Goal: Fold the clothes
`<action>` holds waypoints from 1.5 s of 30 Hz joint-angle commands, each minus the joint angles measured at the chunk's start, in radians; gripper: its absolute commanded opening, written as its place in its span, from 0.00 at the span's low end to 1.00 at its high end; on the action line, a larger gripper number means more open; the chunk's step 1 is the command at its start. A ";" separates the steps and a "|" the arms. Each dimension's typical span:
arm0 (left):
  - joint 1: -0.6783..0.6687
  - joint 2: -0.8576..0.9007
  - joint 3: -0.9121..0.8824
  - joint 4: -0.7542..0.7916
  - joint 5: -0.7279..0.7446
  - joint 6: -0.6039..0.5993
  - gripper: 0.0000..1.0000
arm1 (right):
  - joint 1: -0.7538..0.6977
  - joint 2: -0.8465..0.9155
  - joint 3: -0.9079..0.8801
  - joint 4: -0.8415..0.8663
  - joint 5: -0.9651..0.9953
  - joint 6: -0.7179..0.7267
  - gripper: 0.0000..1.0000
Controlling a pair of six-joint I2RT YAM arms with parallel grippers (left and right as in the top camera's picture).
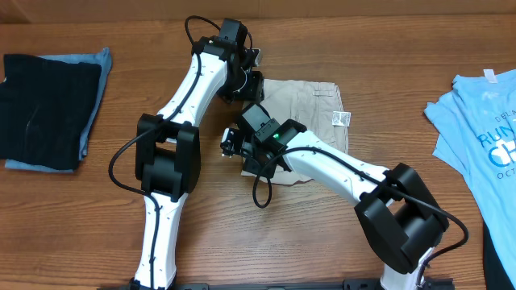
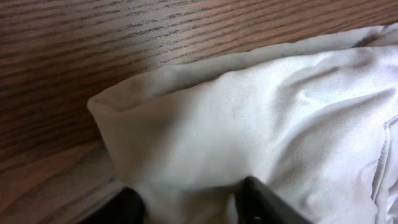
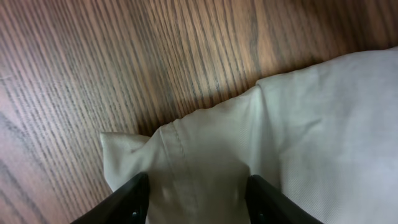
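The beige shorts [image 1: 310, 113] lie on the wooden table, mid-back, with a small white label [image 1: 342, 119] near their right edge. My left gripper [image 1: 244, 83] is at the shorts' far left corner. In the left wrist view its fingers [image 2: 193, 199] stand apart with the pale cloth [image 2: 249, 118] between them. My right gripper [image 1: 234, 143] is at the shorts' near left corner. In the right wrist view its fingers [image 3: 196, 196] straddle the hemmed corner of the shorts [image 3: 205, 149], which lies flat on the wood.
A black folded garment [image 1: 40, 105] lies on a blue cloth at the table's left edge. A light blue printed T-shirt [image 1: 484, 121] lies at the right edge, with a dark item [image 1: 504, 258] below it.
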 commanded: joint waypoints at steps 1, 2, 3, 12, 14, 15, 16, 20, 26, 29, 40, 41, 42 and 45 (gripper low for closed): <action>-0.013 0.012 -0.010 -0.005 0.029 0.010 0.28 | 0.003 0.021 -0.005 0.006 -0.014 0.014 0.54; -0.013 0.012 -0.010 -0.006 0.029 0.010 0.20 | 0.003 0.027 -0.005 0.006 -0.013 0.014 0.53; -0.013 0.012 -0.010 -0.006 0.029 0.010 0.15 | 0.003 0.032 -0.005 0.006 -0.014 0.014 0.47; -0.011 0.012 -0.010 0.018 -0.003 0.009 0.04 | 0.005 0.021 -0.002 0.006 -0.014 0.123 0.04; -0.011 0.012 -0.010 0.029 -0.006 0.008 0.04 | 0.005 0.007 -0.002 -0.023 -0.046 0.123 0.04; -0.011 0.012 -0.010 0.032 -0.016 0.001 0.04 | 0.008 -0.001 -0.002 -0.042 -0.071 0.123 0.04; -0.011 0.012 -0.010 0.035 -0.034 -0.003 0.04 | 0.018 -0.005 -0.002 -0.067 -0.080 0.123 0.04; -0.011 0.012 -0.010 0.062 -0.050 -0.012 0.04 | 0.076 -0.005 -0.002 -0.122 -0.080 0.123 0.04; -0.011 0.012 -0.010 0.084 -0.117 -0.041 0.04 | 0.154 -0.005 -0.002 -0.187 -0.072 0.123 0.04; -0.011 0.012 -0.010 0.095 -0.123 -0.044 0.04 | 0.174 -0.005 -0.002 -0.211 -0.072 0.123 0.04; -0.011 0.012 -0.010 0.092 -0.124 -0.060 0.05 | 0.190 -0.026 0.127 -0.319 -0.075 0.205 0.04; -0.011 0.012 -0.010 0.092 -0.125 -0.060 0.05 | 0.190 -0.026 0.127 -0.346 -0.087 0.205 0.04; -0.011 0.012 -0.010 0.092 -0.125 -0.060 0.05 | 0.190 -0.026 0.127 -0.357 -0.112 0.205 0.04; -0.011 0.012 -0.010 0.105 -0.125 -0.063 0.05 | 0.190 -0.024 0.127 -0.370 -0.220 0.197 0.04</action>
